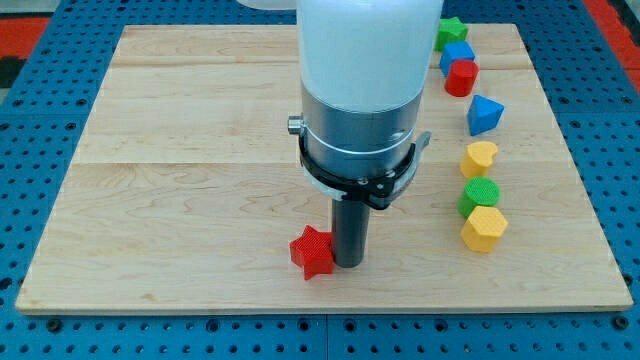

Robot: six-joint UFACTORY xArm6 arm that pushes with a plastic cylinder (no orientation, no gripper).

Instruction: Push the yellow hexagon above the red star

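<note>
Our dark rod carries no gripper; my tip [348,263] rests on the pale wooden worktop [180,200], touching the red star block [312,251] at its three o'clock side. The yellow hexagon block [484,229] lies well apart at the star's three o'clock, just beside a green round block [478,195] at the hexagon's twelve o'clock.

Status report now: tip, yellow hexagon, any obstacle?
My tip touching red star, its right side. Yellow hexagon far right, untouched. Green block just above it.
</note>
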